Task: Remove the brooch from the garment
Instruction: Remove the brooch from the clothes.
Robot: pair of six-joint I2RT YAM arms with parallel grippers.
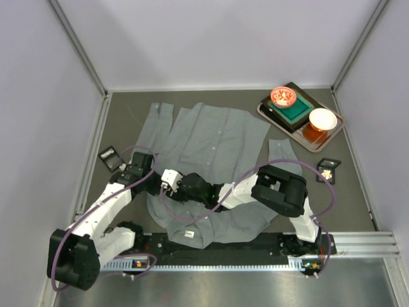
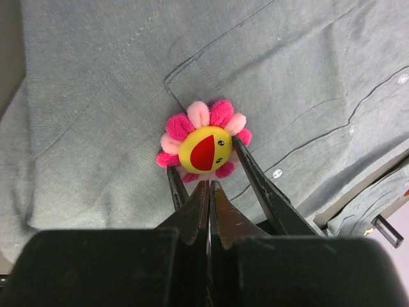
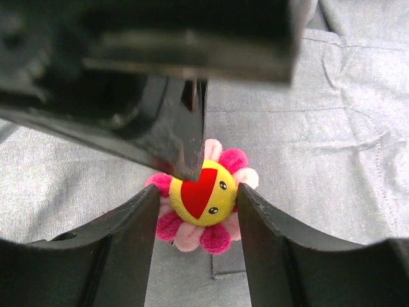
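There's the brooch (image 2: 203, 148), a plush flower with pink petals and a laughing yellow face. It sits on the front of the grey shirt (image 1: 217, 137), just beside a stitched pocket corner (image 2: 167, 80) and near the pale buttons (image 2: 277, 173).

The right gripper (image 3: 197, 188) is part open around it, one finger by the petals on each side, yet to close on the flower. The left gripper (image 2: 208, 187) points down from above with its fingers pressed together, tip at the flower's edge. Whether it nips a petal or a bit of cloth cannot be told. In the top view both wrists meet over the near-left part of the shirt and hide the flower.

So the step in hand looks like taking hold for the pull, and the grip is what matters. Those petals are soft and will squash and slide, so the right fingers want to bear on the firmer yellow core. The fastening behind is hidden, so the pull is best kept slow and straight away from the cloth. The left tip can press the shirt flat right beside the flower. If the fabric tents up with the brooch, the fastening hasn't let go. Better then to ease off and re-pin the cloth than to yank and tear it.

Far off in the right corner, the tray (image 1: 263, 110) with its red bowl (image 1: 283, 96) and white bowl (image 1: 323, 118) is well apart from all this.
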